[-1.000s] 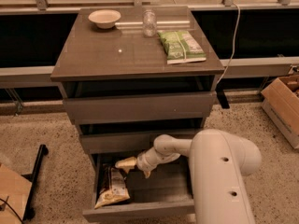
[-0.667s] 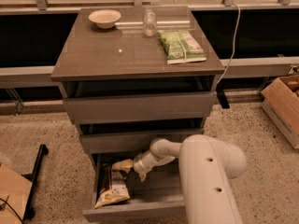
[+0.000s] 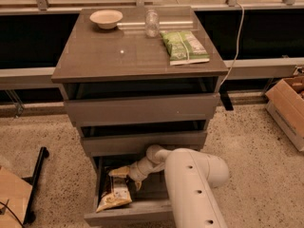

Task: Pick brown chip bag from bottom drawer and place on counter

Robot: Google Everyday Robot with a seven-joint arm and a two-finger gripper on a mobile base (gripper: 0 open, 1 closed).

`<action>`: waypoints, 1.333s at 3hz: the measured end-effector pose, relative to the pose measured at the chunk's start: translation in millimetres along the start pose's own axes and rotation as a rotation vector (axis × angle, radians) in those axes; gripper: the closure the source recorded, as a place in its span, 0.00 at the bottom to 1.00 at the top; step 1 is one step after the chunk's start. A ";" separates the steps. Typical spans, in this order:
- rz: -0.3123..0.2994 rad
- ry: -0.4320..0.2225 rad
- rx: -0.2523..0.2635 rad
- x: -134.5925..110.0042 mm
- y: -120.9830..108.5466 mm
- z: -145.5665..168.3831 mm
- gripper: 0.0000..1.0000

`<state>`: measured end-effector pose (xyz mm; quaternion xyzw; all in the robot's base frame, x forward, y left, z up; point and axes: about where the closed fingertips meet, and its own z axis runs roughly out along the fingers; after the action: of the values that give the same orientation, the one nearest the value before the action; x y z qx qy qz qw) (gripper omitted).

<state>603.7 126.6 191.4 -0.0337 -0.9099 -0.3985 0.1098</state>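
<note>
The brown chip bag (image 3: 114, 190) lies in the left part of the open bottom drawer (image 3: 128, 216), its long axis running front to back, one tan end near the drawer front. My gripper (image 3: 131, 174) reaches down into the drawer from the right and sits at the bag's far dark-brown end, touching or very close to it. My white arm (image 3: 190, 184) hides the right half of the drawer. The counter (image 3: 104, 56) is the grey-brown top of the cabinet above.
On the counter stand a pale bowl (image 3: 106, 18), a glass jar (image 3: 152, 23) and a green-and-white bag (image 3: 184, 46). The two upper drawers are slightly ajar. A cardboard box (image 3: 287, 103) sits on the floor at right, a black stand (image 3: 37, 175) at left.
My gripper has moved a little left and down inside the drawer, closer onto the bag's far end. The bag has barely shifted.
</note>
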 end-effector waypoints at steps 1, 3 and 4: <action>0.019 0.048 -0.009 6.1 3.2 16.3 0.18; 0.031 0.100 -0.012 20.5 12.4 26.0 0.65; 0.024 0.099 -0.006 24.0 19.5 19.8 0.88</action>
<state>579.8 153.7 197.8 -0.0253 -0.9017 -0.4011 0.1595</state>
